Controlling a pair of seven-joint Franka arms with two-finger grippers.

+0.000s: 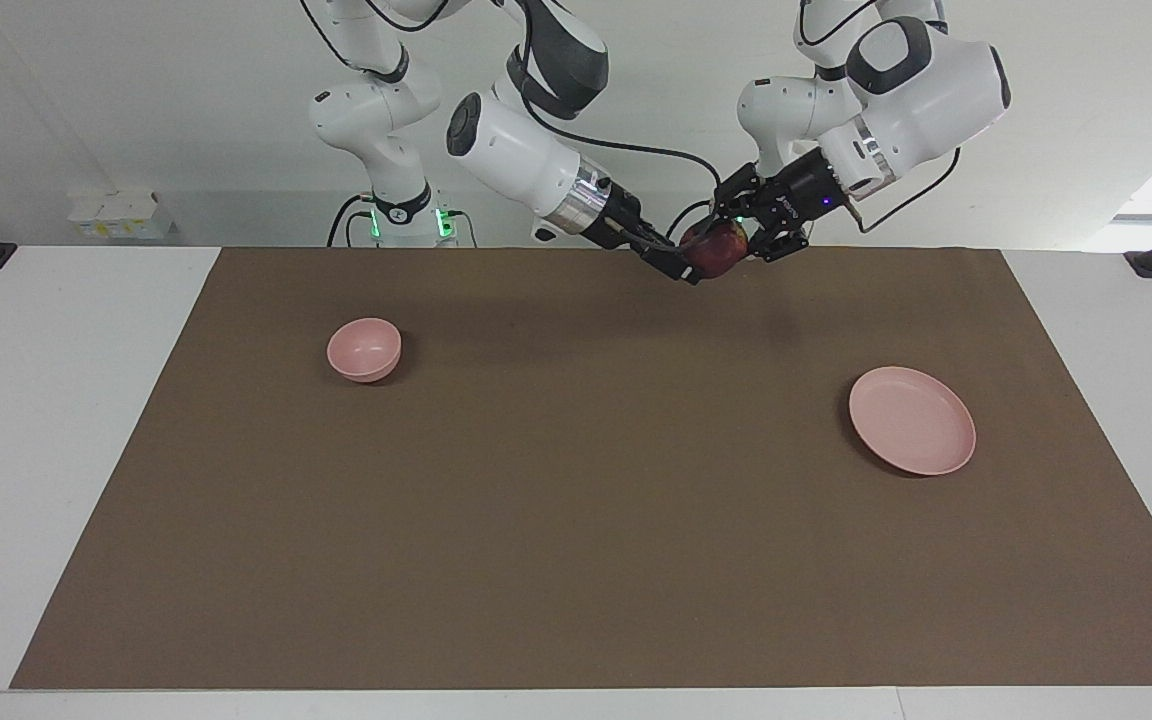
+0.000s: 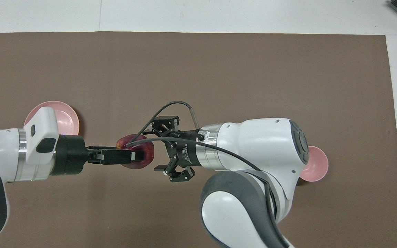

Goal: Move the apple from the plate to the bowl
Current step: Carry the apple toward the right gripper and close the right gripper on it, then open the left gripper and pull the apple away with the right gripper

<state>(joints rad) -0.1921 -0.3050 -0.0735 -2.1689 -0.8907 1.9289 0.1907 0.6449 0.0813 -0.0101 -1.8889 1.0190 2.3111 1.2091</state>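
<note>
Transfer of the apple, mid-task, at a handover between 2 arms. The left gripper [image 1: 758, 236] is clamped on the apple [image 1: 721, 247] and holds it in the air over the brown mat [image 1: 576, 520], between the plate and the bowl. The right gripper [image 1: 681, 263] meets it from the other flank. Its 2 fingers are spread wide, with the tips at the apple's side, and they do not appear to have closed on the fruit.

Progress: the plate [image 1: 911, 420] is bare, so the pick-up is done. It lies off toward the left arm's end of the table from the 2 grippers. The bowl [image 1: 364, 348] holds nothing. It sits toward the right arm's end, well apart from the grippers. About half of the task appears complete.

Remaining, as judged from this arrangement: the right gripper must close on the apple, the left must let go, and the right arm must then carry the fruit over the bowl and release it inside.

Surroundings: only the mat on the white table [image 1: 36, 450] is present besides the 2 dishes. No object lies on the mat between the grippers and the bowl. The main hazard is the exchange itself, because a round apple could slip if 1 gripper opens before the other is secure. The bowl is small, so the release needs to be centred.
</note>
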